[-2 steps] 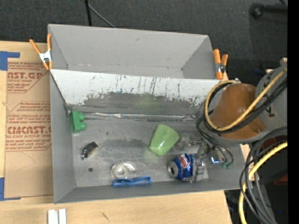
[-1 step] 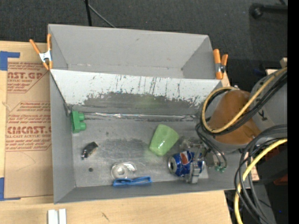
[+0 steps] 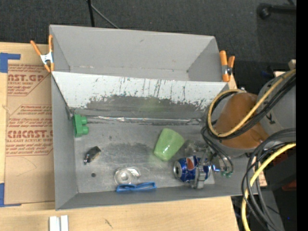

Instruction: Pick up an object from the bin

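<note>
One blue can (image 3: 188, 169) in bin's (image 3: 134, 57) front-right corner, hand (image 3: 207, 164) at it, grip unreadable; lift straight, avoiding cup (image 3: 168, 144).

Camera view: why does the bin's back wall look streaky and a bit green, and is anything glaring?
In the camera view the bin's back wall shows dark scuffed streaks; the faint green patch is probably the green cup mirrored in the metal. Same view: bright glints on the blue can by the gripper and on the silver lump; shadows are soft.
</note>
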Robot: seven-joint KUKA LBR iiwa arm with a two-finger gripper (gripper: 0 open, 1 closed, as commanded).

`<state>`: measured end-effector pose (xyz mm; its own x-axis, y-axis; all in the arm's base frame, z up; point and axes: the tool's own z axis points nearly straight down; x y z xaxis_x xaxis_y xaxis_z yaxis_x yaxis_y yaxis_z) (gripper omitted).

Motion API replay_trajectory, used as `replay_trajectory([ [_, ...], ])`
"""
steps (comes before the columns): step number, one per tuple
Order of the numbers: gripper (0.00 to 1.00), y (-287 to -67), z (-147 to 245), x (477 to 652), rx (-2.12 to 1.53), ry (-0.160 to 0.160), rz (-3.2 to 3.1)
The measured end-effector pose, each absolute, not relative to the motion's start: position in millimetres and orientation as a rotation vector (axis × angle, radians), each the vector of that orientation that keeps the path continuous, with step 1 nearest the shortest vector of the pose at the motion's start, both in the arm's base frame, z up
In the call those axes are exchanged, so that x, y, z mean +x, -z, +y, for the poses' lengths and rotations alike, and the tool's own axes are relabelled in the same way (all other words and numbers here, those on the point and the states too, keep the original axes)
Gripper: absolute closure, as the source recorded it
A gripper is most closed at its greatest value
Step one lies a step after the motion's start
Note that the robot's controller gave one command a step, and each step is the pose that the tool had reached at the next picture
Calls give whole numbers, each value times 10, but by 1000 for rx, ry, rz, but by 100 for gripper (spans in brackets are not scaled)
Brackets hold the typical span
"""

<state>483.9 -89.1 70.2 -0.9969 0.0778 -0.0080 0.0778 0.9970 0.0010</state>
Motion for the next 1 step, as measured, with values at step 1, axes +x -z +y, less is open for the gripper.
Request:
replay_trajectory([
  [1, 100, -711, -889, 4835, 121, -1, 3134],
])
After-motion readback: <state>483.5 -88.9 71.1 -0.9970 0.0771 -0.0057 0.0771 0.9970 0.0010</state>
